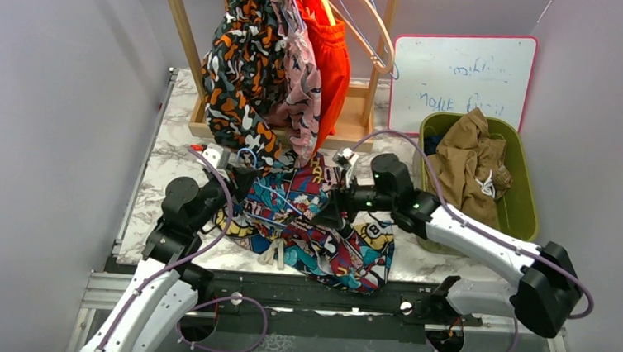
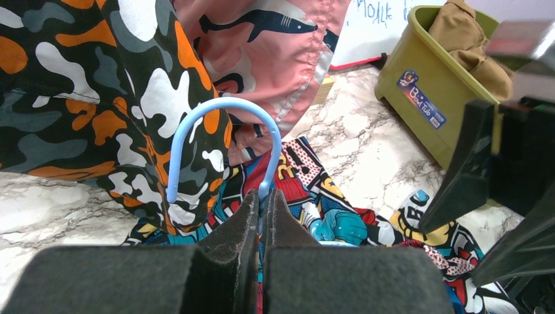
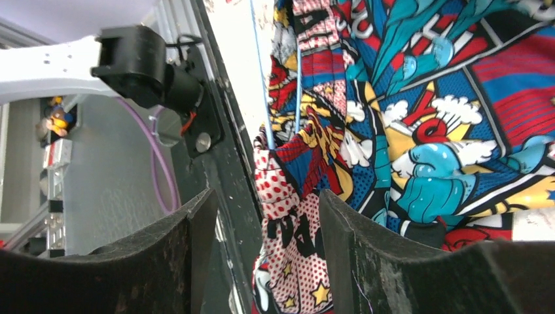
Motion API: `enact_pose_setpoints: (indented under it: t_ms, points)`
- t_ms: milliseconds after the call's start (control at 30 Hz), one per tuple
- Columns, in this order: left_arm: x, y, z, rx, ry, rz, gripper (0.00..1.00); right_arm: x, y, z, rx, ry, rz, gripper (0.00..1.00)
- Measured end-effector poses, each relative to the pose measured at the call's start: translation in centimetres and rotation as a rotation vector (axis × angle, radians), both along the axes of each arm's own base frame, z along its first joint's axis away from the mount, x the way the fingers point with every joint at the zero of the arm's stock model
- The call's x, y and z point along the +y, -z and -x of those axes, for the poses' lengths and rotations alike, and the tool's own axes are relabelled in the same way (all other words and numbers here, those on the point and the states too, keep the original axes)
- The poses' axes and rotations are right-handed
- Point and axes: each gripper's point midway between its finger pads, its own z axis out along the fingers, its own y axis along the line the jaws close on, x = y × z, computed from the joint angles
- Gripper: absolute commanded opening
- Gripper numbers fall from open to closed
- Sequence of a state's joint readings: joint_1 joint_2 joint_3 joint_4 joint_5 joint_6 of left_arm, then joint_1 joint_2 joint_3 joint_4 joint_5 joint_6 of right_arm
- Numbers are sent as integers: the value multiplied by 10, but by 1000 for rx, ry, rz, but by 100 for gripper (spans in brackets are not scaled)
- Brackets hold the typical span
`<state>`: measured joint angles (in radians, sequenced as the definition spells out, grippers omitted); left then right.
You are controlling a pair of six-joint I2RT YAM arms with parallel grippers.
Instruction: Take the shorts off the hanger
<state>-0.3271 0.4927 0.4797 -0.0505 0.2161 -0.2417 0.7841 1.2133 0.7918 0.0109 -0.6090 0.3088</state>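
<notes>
Marble table [image 1: 169, 158], hanger [image 2: 226, 100] partly inside shorts [image 1: 345, 245]

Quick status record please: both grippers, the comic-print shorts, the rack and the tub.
left gripper: shut on the blue hanger hook
right gripper: open, edge of comic-print shorts between its jaws
comic-print shorts: spread on table, hanger wire running into them
rack: blotch-print shorts, pink shorts, orange shorts hanging
green tub: tan shorts inside
</notes>
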Motion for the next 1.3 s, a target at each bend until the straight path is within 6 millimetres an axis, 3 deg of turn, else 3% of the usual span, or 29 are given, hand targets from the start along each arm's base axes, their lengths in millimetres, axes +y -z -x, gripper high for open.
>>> enact_pose_setpoints:
  t_ms: [67,133,200,267,367,500,833,1033,1300]
  points:
    - [0,0,0,0,0,0,0,5,17,2,30,-6,52,50]
    - [0,0,0,-1,0,0,0,9,30,4,48,-14,93,35]
    - [0,0,0,0,0,-1,0,11,36,4,56,-16,115,28]
    - [0,0,0,-1,0,-2,0,13,38,3,56,-12,121,30]
    - [0,0,0,-2,-1,-3,0,12,37,0,51,6,122,42]
    - [1,0,0,-2,-4,-4,0,12,33,-4,38,26,114,42]
    - [1,2,-1,3,-7,-6,0,22,22,-9,35,43,55,5]
    - [5,4,-3,12,-29,-14,0,11,24,-9,-2,76,61,3]
    - [34,17,-11,61,-204,-46,0,-19,-1,-15,-137,196,45,1]
